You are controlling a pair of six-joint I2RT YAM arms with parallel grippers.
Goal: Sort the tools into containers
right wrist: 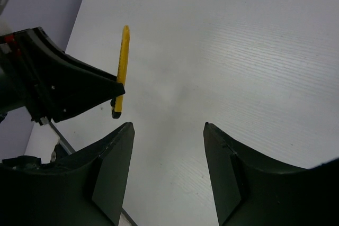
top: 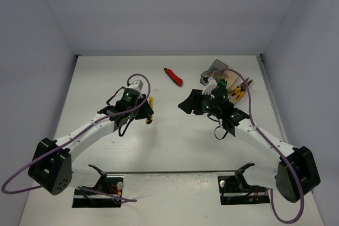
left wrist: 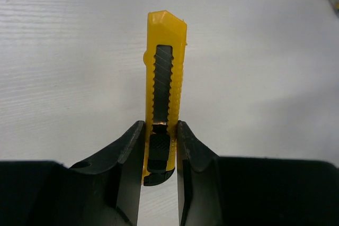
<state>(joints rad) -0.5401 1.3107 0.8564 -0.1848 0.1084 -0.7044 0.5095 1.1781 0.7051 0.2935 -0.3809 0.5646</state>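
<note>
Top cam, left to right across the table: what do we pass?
In order: left hand shut on the yellow utility knife → red utility knife → open right hand → dark grey bin → yellow-handled pliers.

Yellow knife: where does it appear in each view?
Top external: knife just left of centre.
Left wrist: knife at centre, pointing up the picture.
Right wrist: knife upper left, edge-on.
Shared landmark: left gripper, shut on the knife's end.
</note>
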